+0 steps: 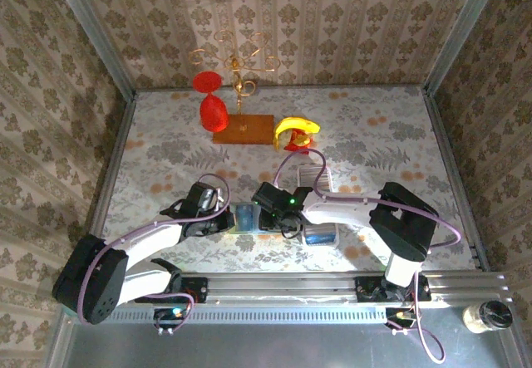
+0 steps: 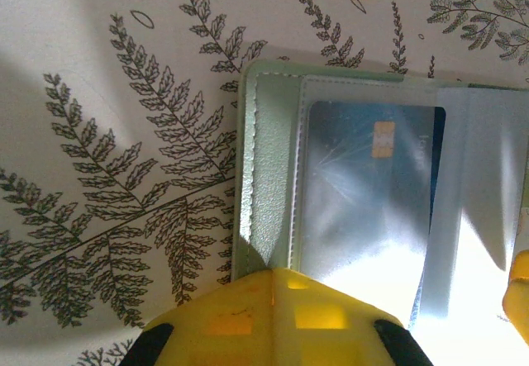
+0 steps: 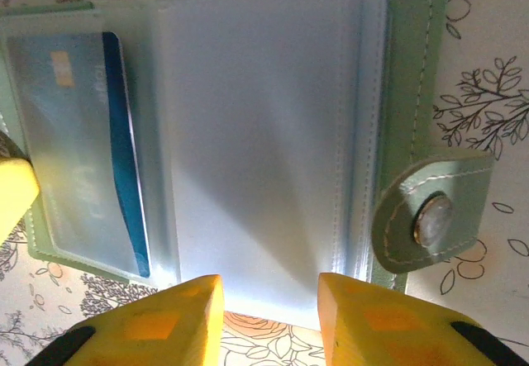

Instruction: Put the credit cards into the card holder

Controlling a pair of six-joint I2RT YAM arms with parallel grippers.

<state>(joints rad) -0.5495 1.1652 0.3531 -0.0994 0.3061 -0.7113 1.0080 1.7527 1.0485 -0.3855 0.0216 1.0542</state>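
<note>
Clenched left gripper (image 2: 277, 300) is pinning card holder (image 2: 269, 176) open, credit card (image 2: 368, 188) sleeved inside; released right gripper (image 3: 269, 296) is hovering at its edge.

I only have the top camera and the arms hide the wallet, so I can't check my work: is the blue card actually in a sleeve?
Observer: Yes. The left wrist view shows the blue card, gold chip up, inside one of the clear sleeves of the open wallet.
Operator: Where is the snap tab?
Observer: In the right wrist view the snap tab sits on the cover edge opposite the card, beside the sleeves.
Operator: And my right gripper?
Observer: The right gripper has its fingers apart at the near edge of the sleeves.
</note>
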